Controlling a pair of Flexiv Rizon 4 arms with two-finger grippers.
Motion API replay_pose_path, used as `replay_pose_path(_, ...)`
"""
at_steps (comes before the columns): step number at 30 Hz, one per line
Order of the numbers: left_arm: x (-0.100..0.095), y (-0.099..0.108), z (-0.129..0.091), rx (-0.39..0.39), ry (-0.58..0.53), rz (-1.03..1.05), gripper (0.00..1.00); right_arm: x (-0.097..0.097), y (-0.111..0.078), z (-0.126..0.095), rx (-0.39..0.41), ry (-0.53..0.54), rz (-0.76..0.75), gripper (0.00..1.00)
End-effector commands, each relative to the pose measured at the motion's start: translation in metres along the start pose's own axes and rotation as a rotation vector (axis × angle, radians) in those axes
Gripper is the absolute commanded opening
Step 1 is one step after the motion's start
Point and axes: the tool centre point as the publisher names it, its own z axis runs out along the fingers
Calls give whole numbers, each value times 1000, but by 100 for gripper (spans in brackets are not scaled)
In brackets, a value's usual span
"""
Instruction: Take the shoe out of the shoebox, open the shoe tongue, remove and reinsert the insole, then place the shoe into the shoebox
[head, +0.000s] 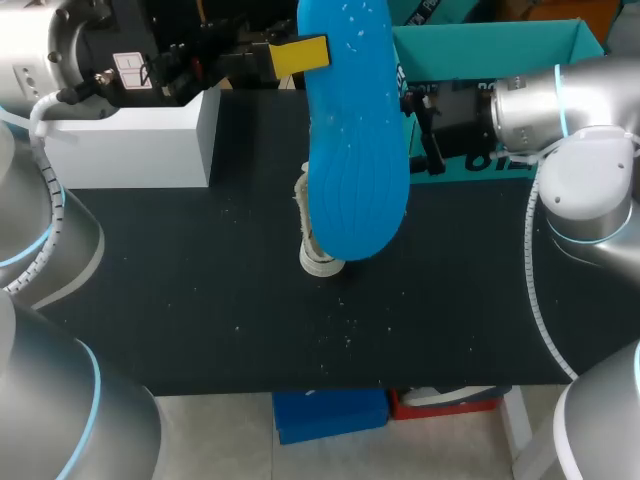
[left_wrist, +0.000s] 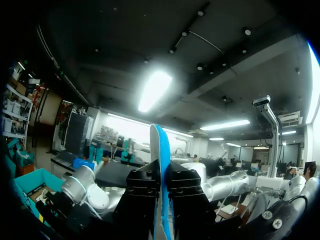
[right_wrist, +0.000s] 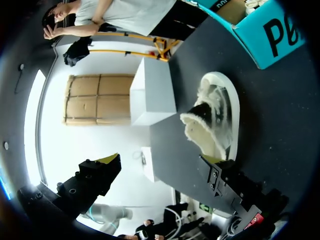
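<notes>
The left fingers are squeezing the blue insole from both sides. They are holding it up high over the middle of the black worktop. The shoe is sitting on the worktop under the insole. It is white and fluffy inside, and its opening is showing. The right fingers are standing wide open and holding nothing. They are hanging to the right of the shoe, near the teal shoebox. The shoebox is sitting at the far right of the worktop. A white box is sitting at the far left.
</notes>
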Motion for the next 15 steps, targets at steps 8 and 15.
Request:
replay_pose_path(8, -7, 4, 6, -28, 14, 117, 0, -3, -3, 1, -20, 278, -37, 100)
replay_pose_path(15, -30, 56, 8, -87, 62, 291, 0, -3, -3, 1, -20, 278, -37, 100)
